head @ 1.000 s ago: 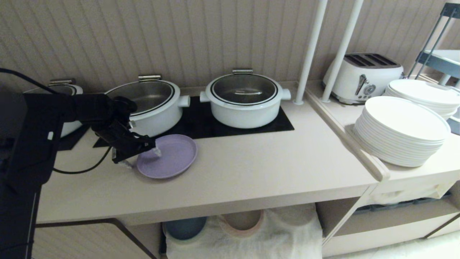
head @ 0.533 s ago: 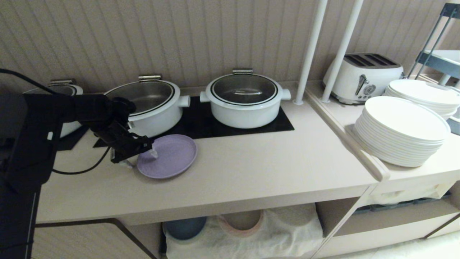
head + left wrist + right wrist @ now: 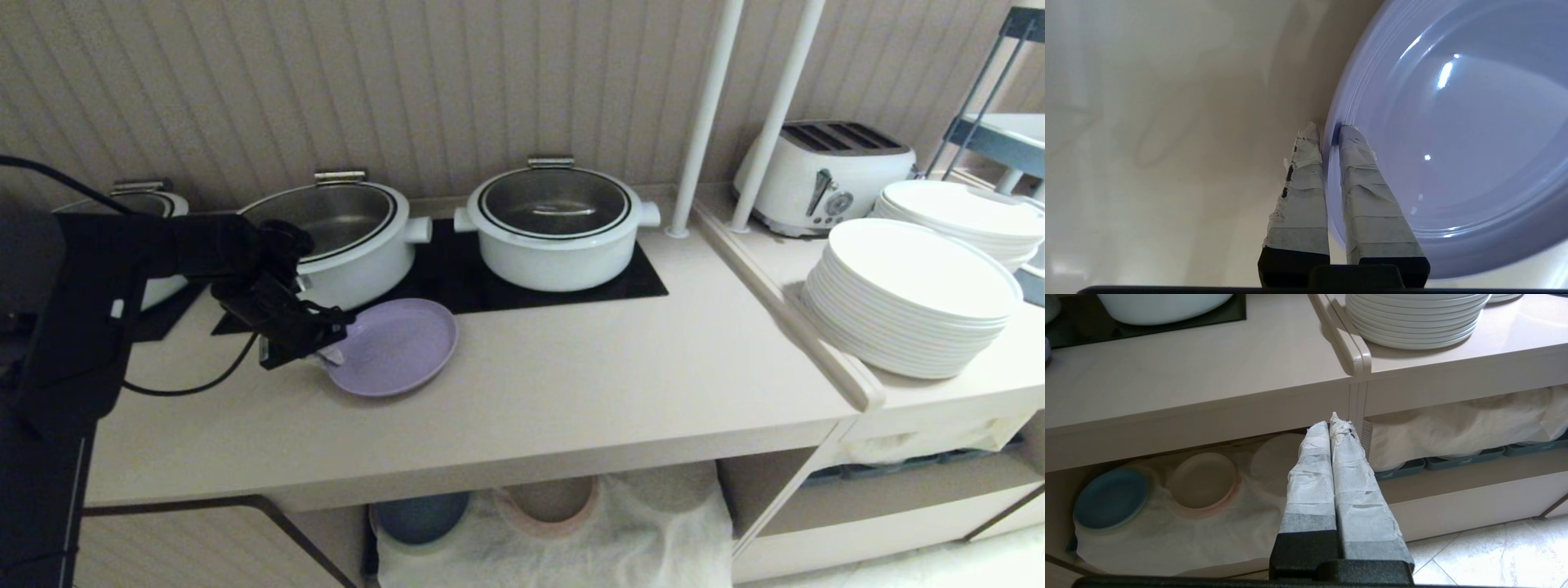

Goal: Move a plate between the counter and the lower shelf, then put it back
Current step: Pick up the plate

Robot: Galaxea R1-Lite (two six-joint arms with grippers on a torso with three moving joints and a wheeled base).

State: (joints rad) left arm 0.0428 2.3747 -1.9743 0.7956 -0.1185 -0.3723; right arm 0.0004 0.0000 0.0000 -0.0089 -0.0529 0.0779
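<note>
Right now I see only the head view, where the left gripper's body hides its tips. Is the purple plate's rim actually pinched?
Observer: Yes. In the left wrist view the left gripper has one taped finger outside the rim of the plate and one inside.
Operator: Where is the right gripper?
Observer: The right gripper is shut and empty, low in front of the lower shelf.
Operator: What sits on that shelf?
Observer: A blue plate and a beige-pink plate lie on its cloth.

Plate (image 3: 396, 347) on counter (image 3: 571, 384), before pots (image 3: 555, 224); stacked plates (image 3: 910, 298) far right.
</note>
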